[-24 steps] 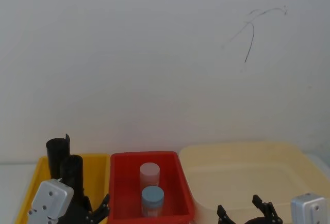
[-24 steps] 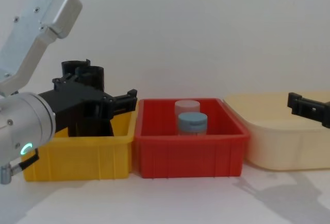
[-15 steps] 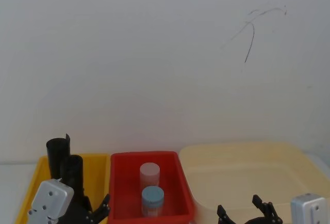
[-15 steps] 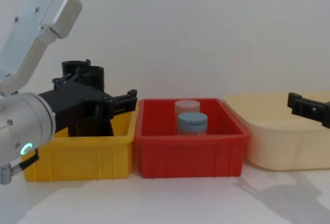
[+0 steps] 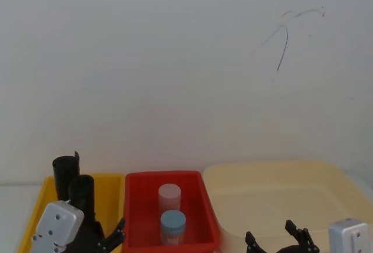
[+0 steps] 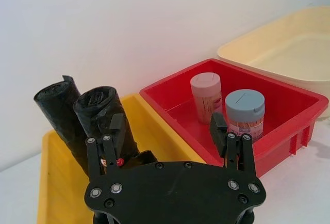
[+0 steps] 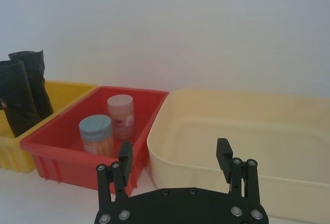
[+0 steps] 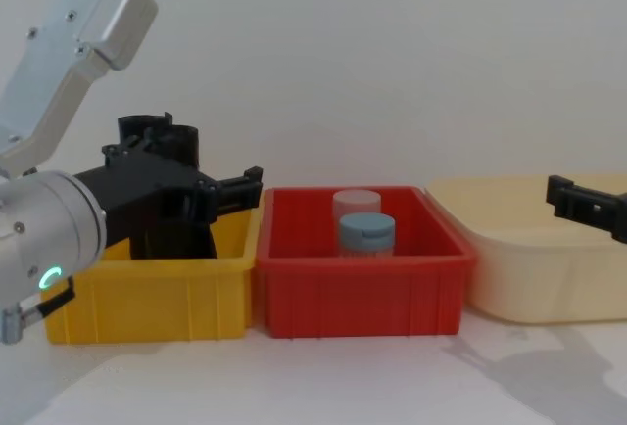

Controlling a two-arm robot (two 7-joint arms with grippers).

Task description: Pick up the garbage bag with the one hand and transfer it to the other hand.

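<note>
though the left gripper hides its base, the garbage bag seems untouched just beyond spread fingers; the right gripper, fingers also spread, hangs over the cream tub.

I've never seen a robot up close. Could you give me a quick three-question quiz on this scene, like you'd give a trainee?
1. Fill in: ___ garbage bags stand in the yellow bin.
2. Where are the jars? A) yellow bin B) red bin C) cream tub
3. True or false: the left gripper and the right gripper are both open.

Key: 1 two; 2 B; 3 true.
</note>
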